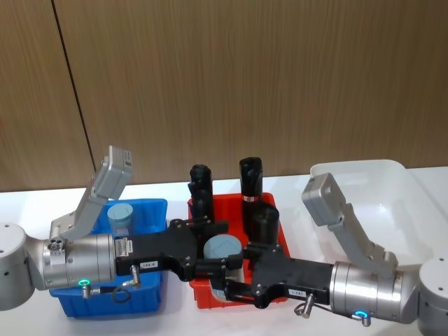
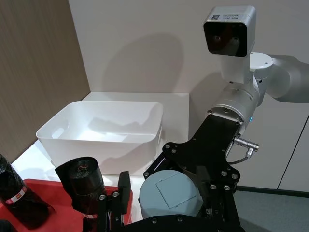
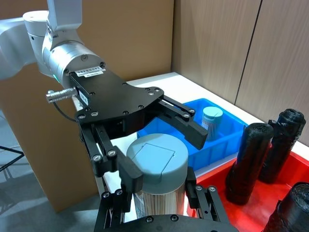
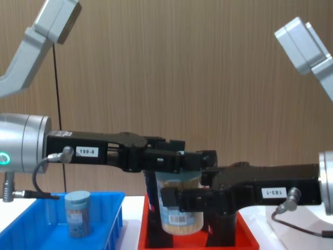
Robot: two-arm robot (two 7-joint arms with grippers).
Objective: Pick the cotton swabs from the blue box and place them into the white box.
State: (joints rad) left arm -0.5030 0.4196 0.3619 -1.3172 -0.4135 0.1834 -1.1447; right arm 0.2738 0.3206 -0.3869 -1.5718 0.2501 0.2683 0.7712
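Flanking an upright cotton swabs jar (image 3: 157,157), your left pincer (image 4: 200,160) and right pincer (image 4: 174,200): whose grip, you cannot tell; white box (image 1: 357,166) lies right.

Glossy plastic formed the blue box (image 1: 148,210), red tray (image 1: 225,208) and white box (image 1: 378,196); the cotton swabs (image 1: 222,246) carried a matt lid.

Blocking the frame's centre with tall black rolls (image 1: 250,178) standing in the red tray (image 1: 224,208). Crowding the space just below them with the left gripper (image 1: 229,245) and right gripper (image 1: 234,271) meeting around one cotton swab jar (image 1: 218,246). Leaving free room over the white box (image 1: 378,203) at right.
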